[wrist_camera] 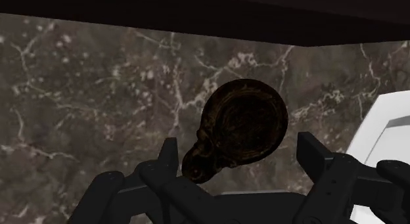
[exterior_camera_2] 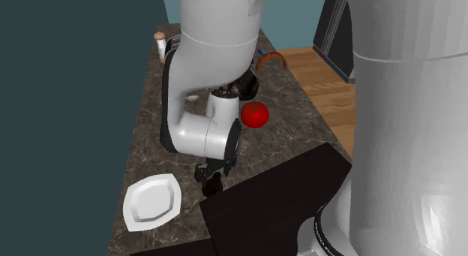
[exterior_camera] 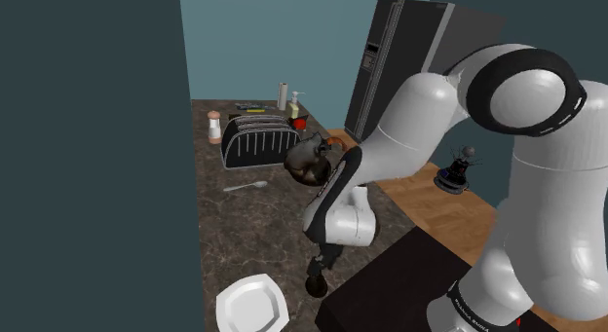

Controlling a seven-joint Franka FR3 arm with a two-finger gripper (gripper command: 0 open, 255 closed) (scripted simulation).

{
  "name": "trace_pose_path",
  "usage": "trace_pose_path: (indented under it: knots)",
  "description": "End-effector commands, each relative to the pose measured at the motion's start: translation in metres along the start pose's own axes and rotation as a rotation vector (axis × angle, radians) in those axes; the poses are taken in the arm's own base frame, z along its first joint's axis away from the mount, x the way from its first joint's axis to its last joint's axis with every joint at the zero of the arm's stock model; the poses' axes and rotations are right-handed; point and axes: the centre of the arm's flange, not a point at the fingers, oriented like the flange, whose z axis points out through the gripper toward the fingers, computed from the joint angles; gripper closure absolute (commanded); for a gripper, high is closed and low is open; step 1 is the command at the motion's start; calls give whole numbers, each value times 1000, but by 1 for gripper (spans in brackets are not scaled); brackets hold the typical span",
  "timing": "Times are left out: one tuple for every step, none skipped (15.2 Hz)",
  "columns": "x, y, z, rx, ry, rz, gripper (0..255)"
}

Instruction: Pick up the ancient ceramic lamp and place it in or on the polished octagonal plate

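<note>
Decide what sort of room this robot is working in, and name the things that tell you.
Most likely a kitchen: a black toaster stands on a dark marbled counter, a spoon lies near it, and a tall dark fridge stands beyond.

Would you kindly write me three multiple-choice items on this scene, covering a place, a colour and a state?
1. Where is the white octagonal plate? A on the toaster; B on the marble counter, beside the lamp; C on the floor.
2. What colour is the lamp? A dark brown; B white; C red.
3. How is the pincer? A shut on the plate; B shut on nothing; C open, fingers either side of the lamp.
Answers: 1 B, the plate lies flat on the counter near the lamp; 2 A, the wrist view shows it dark brown; 3 C, the fingers stand apart with the lamp between them.
</note>
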Motion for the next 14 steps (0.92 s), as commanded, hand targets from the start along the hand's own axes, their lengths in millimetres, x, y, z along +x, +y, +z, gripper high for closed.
trace_pose_path:
  knots:
    - [-28,-38,3,-143,41,28,0]
    - [-32,-44,4,-165,45,30,0]
    - [-31,-43,9,-165,45,30,0]
    - [-31,-42,15,-165,45,30,0]
    - [-31,-41,20,-165,45,30,0]
    - [-31,-40,25,-165,45,30,0]
    - [-31,-40,30,-165,45,30,0]
    - [-30,-39,35,-165,45,30,0]
    - [-30,-37,44,-165,45,30,0]
    - [-30,-37,44,-165,45,30,0]
    - [-30,-37,44,-165,45,30,0]
    - [-30,-37,44,-165,45,30,0]
    - [-30,-37,44,-165,45,30,0]
    - [-30,-37,44,-165,45,30,0]
